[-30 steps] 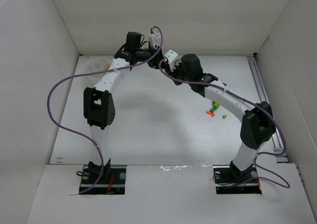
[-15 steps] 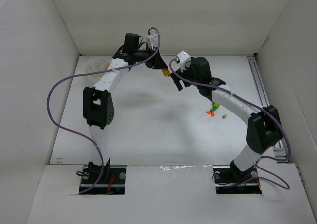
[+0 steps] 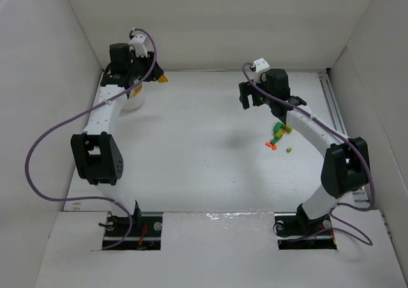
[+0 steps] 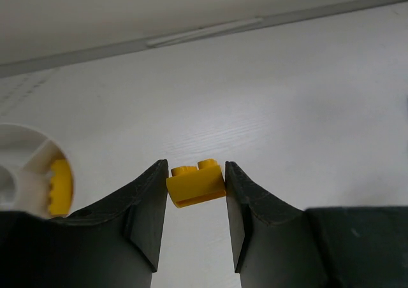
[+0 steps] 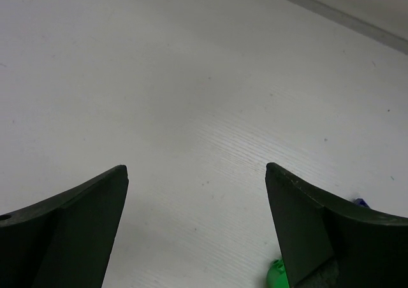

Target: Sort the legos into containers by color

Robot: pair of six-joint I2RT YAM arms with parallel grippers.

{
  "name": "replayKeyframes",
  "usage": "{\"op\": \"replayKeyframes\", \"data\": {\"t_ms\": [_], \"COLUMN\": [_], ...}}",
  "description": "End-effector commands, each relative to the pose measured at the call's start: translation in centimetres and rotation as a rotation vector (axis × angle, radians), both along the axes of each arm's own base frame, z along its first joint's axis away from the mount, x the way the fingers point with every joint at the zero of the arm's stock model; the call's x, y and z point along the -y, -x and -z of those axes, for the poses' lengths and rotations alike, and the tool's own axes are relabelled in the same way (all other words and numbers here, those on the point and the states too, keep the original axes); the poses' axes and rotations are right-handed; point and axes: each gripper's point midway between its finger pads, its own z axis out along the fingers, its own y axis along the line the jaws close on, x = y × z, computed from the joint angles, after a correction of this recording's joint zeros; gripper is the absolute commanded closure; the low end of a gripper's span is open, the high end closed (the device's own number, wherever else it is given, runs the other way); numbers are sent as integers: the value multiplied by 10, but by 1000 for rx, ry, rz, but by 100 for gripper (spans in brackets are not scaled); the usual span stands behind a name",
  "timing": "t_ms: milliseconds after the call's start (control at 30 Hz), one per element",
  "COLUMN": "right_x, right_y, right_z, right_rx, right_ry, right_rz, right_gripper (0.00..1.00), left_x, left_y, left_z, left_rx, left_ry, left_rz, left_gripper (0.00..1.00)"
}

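Here we see the left fingers clamped on a yellow lego at the far left corner of the desk. They are near the white bowl, where another yellow piece lies in one section. The right fingers stand wide apart, holding nothing, toward the far right. The loose legos lie near the right edge, and a green one lies well below the fingers.
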Motion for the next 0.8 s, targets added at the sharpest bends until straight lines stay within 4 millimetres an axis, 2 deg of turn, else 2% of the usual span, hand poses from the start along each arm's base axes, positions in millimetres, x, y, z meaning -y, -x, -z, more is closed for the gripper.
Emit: {"op": "replayKeyframes", "data": {"t_ms": [0, 100, 167, 200, 300, 333, 400, 467, 500, 567, 600, 633, 700, 767], "right_x": [-5, -7, -8, -8, -9, -10, -10, -10, -10, -9, -9, -9, -9, -9], "right_y": [-10, -14, -16, -18, -18, -20, -20, -20, -22, -23, -23, -23, -24, -25], "right_z": [-12, -15, -7, -12, -8, -12, -12, -12, -12, -12, -12, -12, -16, -11], "right_rx": [5, 12, -12, -1, -13, -4, -4, -4, -4, -2, -2, -2, 6, -2], "right_ry": [-58, -60, -70, -74, -78, -81, -81, -81, -81, -77, -77, -77, -80, -77], "right_rz": [2, 2, 10, 10, 14, 14, 14, 14, 14, 23, 23, 23, 23, 23], "right_gripper": [7, 7, 7, 7, 7, 7, 7, 6, 6, 6, 6, 6, 6, 6], "left_x": [-36, -57, -76, -79, -91, -94, -102, -108, -111, -117, -120, -122, -126, -130], "left_y": [-7, -11, -15, -17, -29, -32, -37, -44, -48, -53, -55, -57, -59, -62], "left_z": [-18, -12, -6, -8, -1, -6, 1, -2, 5, 2, 13, 6, 7, 12], "left_rx": [90, 85, 73, 83, 72, 80, 66, 73, 62, 63, 44, 58, 55, 47], "left_ry": [-130, -183, -227, -232, -265, -261, -284, -298, -306, -320, -334, -335, -346, -359], "left_rz": [-143, -221, -297, -312, -376, -397, -438, -473, -483, -514, -527, -541, -563, -584], "left_gripper": [100, 100, 100, 100, 100, 100, 100, 100, 100, 100, 100, 100, 100, 100]}}
